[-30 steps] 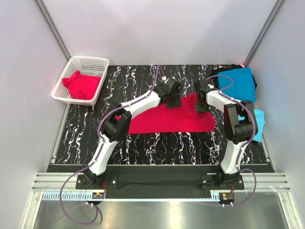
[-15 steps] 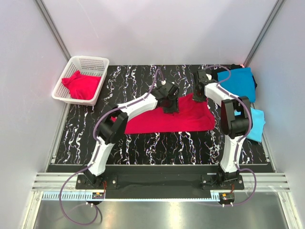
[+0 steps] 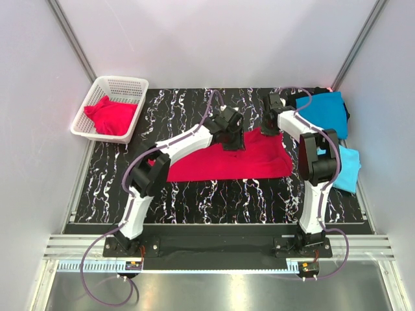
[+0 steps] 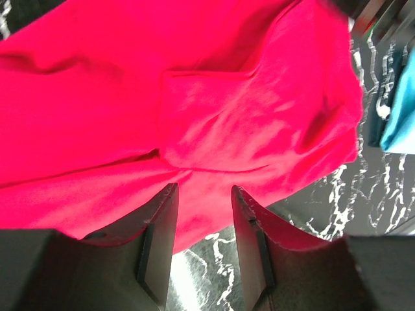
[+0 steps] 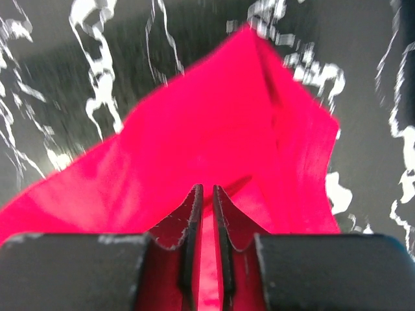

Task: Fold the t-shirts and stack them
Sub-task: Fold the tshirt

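Note:
A crimson-red t-shirt (image 3: 227, 162) lies spread across the middle of the table. My left gripper (image 3: 231, 139) hovers over it. In the left wrist view the left gripper (image 4: 204, 194) is open, with the red t-shirt (image 4: 214, 110) and bare table showing between its fingers (image 4: 162, 220). My right gripper (image 3: 266, 125) is at the shirt's far right corner. In the right wrist view the right gripper (image 5: 207, 194) has its jaws nearly together with red t-shirt (image 5: 214, 110) cloth in the slit. A teal-blue t-shirt (image 3: 322, 113) and a sky-blue t-shirt (image 3: 348, 168) lie at the right.
A white mesh basket (image 3: 123, 83) at the back left holds another red t-shirt (image 3: 110, 115). The black marbled table (image 3: 214, 201) shows in front of the spread shirt. White walls close in the back and both sides.
My right gripper has moved back and left, drawing the shirt's far right corner with it. The left gripper has shifted slightly left and forward over the shirt.

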Controlling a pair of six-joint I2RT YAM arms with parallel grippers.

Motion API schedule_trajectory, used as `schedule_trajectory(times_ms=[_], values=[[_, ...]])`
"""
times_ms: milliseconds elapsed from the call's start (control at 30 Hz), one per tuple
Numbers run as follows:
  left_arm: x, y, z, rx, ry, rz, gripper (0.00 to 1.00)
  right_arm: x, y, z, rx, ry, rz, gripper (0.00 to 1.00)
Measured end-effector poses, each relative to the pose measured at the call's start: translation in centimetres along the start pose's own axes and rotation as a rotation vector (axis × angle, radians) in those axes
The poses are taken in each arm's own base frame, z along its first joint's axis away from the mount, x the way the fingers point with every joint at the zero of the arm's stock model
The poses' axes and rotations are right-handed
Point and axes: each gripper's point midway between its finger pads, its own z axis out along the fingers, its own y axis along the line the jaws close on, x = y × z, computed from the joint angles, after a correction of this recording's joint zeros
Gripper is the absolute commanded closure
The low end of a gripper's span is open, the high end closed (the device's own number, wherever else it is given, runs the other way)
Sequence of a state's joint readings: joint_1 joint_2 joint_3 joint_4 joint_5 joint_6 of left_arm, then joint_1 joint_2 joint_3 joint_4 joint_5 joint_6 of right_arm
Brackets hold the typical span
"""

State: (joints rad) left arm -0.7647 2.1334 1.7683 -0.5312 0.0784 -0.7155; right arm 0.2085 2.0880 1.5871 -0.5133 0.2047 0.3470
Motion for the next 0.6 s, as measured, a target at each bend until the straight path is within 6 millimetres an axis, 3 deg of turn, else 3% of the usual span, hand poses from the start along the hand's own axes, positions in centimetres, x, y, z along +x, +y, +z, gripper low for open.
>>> schedule_trajectory(times_ms=[267,467,600], values=[[-1.2,-2.0,2.9,0.063,0.013,0.016,0.58,4.4,-0.1,-2.3,-0.085,0.100,-0.007,0.83],[0.2,-0.8,6.1,0.033,0.064,0.001,0.60,3.6,-0.5,-5.9,-0.112,0.040,0.002,0.83],[0.9,0.2,6.9,-0.003,0.081,-0.016,0.60,2.5,-0.5,-7.9,-0.132,-0.007,0.009,0.82]])
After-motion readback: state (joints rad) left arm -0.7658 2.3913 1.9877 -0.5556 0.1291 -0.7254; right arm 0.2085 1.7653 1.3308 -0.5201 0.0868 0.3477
